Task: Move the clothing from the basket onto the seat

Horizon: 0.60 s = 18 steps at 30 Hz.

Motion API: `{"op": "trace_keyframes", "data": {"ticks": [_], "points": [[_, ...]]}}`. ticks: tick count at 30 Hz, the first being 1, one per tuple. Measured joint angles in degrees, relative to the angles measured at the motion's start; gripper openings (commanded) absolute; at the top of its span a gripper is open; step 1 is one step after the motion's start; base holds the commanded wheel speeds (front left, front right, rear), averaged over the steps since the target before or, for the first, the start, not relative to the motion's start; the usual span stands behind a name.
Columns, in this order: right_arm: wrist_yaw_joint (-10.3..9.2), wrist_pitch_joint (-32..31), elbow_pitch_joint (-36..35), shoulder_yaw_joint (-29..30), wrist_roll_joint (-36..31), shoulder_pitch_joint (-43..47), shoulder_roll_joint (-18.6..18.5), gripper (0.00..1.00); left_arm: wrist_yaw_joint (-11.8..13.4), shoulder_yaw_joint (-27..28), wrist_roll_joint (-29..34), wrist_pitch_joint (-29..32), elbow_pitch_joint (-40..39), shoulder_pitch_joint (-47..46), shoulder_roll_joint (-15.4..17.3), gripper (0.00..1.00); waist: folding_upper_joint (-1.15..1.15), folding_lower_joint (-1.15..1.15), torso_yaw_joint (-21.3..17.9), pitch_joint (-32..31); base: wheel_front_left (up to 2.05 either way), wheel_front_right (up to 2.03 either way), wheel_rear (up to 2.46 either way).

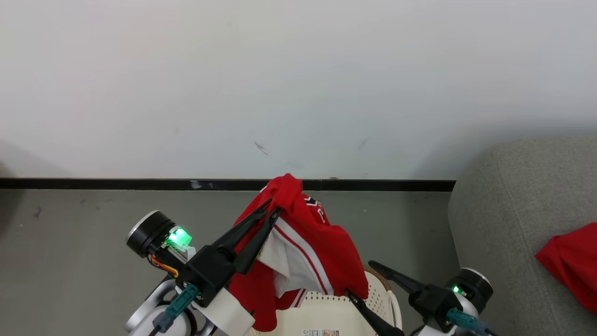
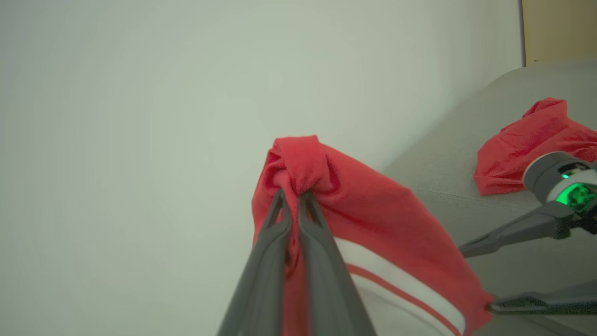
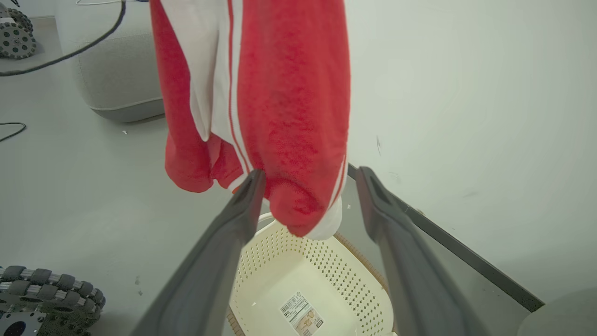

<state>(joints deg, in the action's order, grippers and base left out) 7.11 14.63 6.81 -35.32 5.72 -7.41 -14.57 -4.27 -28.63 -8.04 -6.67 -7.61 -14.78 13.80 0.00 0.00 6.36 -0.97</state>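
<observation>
Above the basket point(image 1: 340, 315), the left gripper point(image 1: 275, 206) pinches red clothing point(image 1: 322, 242). Near its hem, the right gripper point(image 1: 359, 279) stands wide open.

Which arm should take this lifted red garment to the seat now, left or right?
Right. The left gripper is shut on the bunched top of the garment, holding it above the basket. The right gripper is open and empty beside the hem; it is set to take hold there before going to the seat.
</observation>
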Motion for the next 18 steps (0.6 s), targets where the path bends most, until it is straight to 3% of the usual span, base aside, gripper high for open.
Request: {"op": "trace_keyframes", "data": {"ticks": [9,18], "points": [[0.00,-0.52,1.54,-5.90,3.87,-7.17,-3.53,1.00,-0.52,-3.20,0.03,1.13,-2.76,-1.65,-1.62,0.00,0.00,0.00,-0.42,0.16,0.00,0.00,0.00],[0.00,-0.51,3.25,-12.52,7.32,-13.07,-3.77,1.00,-1.01,-5.15,0.07,2.11,-3.25,-2.33,-2.67,0.00,0.00,0.00,0.90,-0.02,0.00,0.00,0.00]]}}
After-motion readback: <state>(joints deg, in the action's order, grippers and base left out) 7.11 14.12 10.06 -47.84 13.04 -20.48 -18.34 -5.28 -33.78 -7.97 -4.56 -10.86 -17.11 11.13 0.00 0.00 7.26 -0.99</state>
